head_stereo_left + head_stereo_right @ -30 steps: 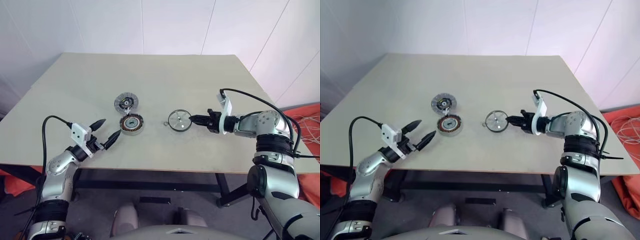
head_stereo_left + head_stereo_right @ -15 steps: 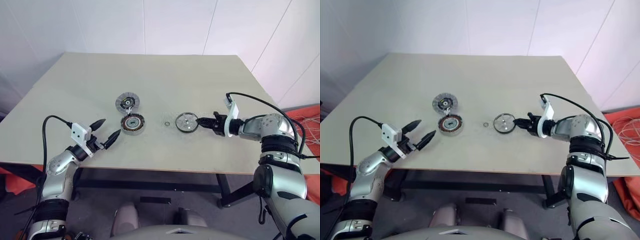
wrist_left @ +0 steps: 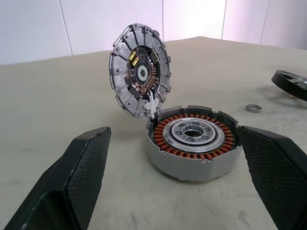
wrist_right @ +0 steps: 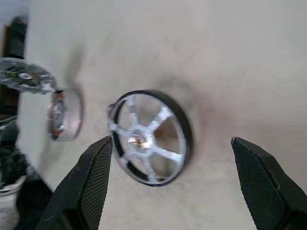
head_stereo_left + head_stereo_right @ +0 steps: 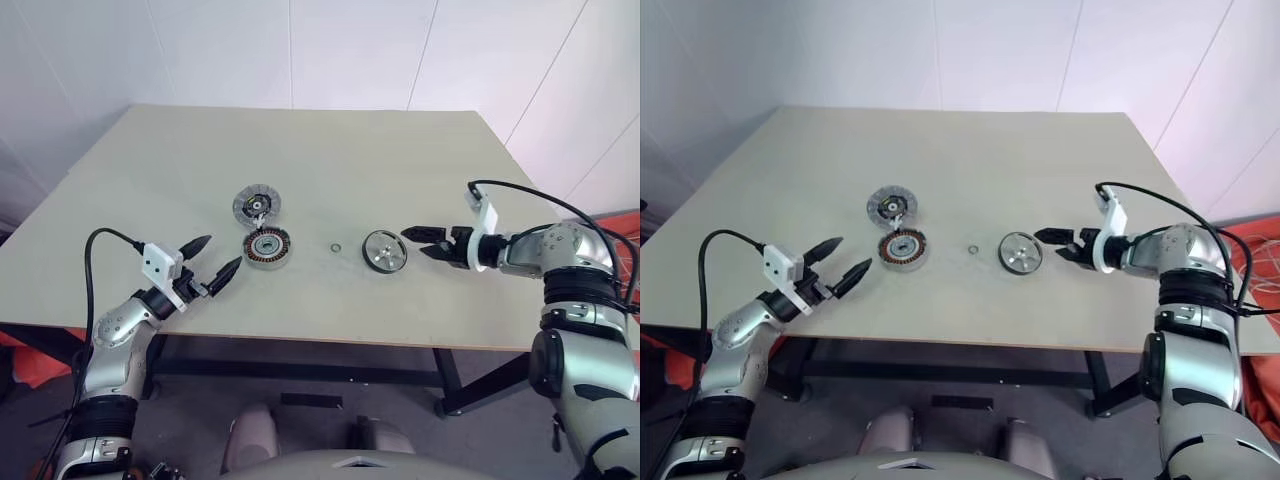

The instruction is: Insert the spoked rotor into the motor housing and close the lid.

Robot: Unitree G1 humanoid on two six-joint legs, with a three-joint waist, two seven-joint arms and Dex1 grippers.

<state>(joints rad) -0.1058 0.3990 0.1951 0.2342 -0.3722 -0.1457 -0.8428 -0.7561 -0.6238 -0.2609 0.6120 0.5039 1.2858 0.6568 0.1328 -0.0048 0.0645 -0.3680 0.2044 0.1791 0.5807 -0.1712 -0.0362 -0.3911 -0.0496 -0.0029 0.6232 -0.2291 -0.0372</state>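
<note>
We see the round copper-wound motor housing (image 3: 194, 146) on the beige desk (image 3: 57, 96), its ribbed grey metal lid (image 3: 140, 76) tilted up, between our spread jaws.

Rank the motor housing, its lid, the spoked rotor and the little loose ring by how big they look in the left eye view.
1. Spoked rotor and motor housing: too alike in width to separate.
2. Lid: looks slightly smaller, though it stands tilted and farther off, so that is unsure.
3. Loose ring: clearly smallest.

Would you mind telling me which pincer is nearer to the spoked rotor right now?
The right. The right pincer sits open just beside the spoked rotor on its right, not touching it. The left pincer is open far across the table, beyond the motor housing.
</note>
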